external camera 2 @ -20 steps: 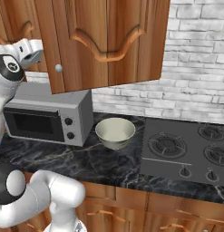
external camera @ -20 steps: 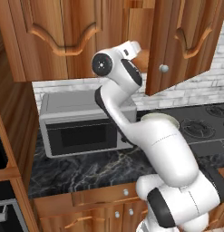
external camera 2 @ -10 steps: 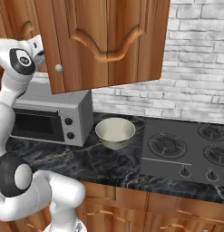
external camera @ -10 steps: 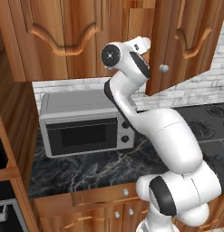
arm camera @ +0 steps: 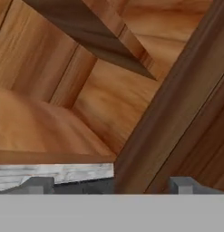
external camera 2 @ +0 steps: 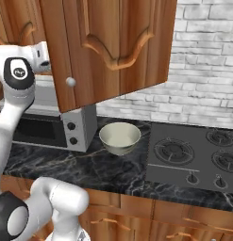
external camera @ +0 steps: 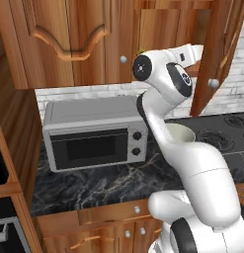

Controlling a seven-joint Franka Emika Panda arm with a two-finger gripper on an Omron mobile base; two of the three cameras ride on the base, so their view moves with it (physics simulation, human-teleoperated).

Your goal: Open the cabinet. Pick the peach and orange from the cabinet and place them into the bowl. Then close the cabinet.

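Observation:
The cabinet (external camera: 69, 39) has its left door shut and its right door (external camera 2: 113, 47) swung out. That door's round silver knob (external camera: 214, 83) faces the room. My gripper (external camera: 196, 51) is raised at the cabinet opening, just inside the open door's edge. In the hand view the gripper (arm camera: 111, 186) is open, its tips wide apart, with a dark wooden edge (arm camera: 177, 99) and bare shelf boards ahead. The peach and the orange are hidden. The pale cream-green bowl (external camera 2: 119, 136) stands on the counter between microwave and stove, partly behind my arm in the left base view.
A grey microwave (external camera: 94, 133) sits on the dark marble counter (external camera 2: 89, 164) under the cabinet. A black gas stove (external camera 2: 198, 155) lies to the right. A bit of green-yellow (external camera: 140, 51) peeks above my arm's joint. White brick wall (external camera 2: 203, 70) behind.
The right door has swung further open. My arm has stayed at about the same height and the hand has moved right, from beside the knob to the cabinet opening.

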